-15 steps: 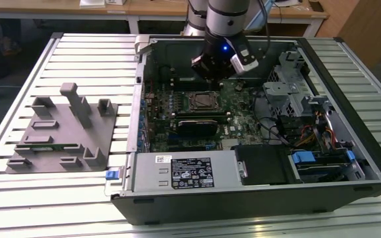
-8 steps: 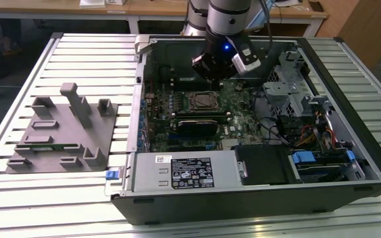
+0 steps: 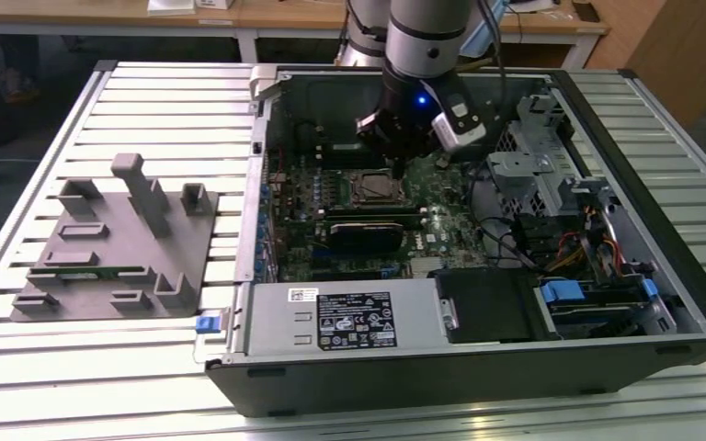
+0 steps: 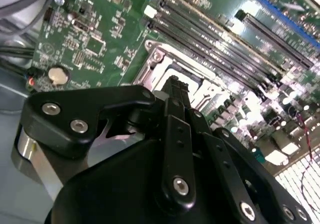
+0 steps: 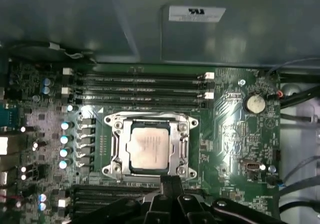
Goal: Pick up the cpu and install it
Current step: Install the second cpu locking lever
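Open computer case (image 3: 476, 367) on a slatted table (image 3: 157, 101), with the arm reaching down over the motherboard (image 5: 235, 129). The cpu (image 5: 150, 146) lies flat inside the metal socket frame (image 5: 116, 151), its pale silver top showing and its edges square to the frame, so it appears already seated. The gripper (image 5: 170, 181) hangs just above the socket's near edge; in both wrist views its slim black fingers (image 4: 175, 91) stand pressed together with nothing between them, and no part is held. A grey tray (image 3: 114, 248) sits well apart on the table, at the exterior view's left. Risks, as judged from this pose: the fingertips are close to the socket, so a small downward or sideways drift could strike the frame or push on the chip's lid, stressing the contacts beneath. If the chip is slightly off its keyed position, which cannot be told here, any pressure could cause damage. The memory slots (image 5: 142, 89) and small capacitors (image 5: 65, 139) flanking the socket are also within reach of a stray move.
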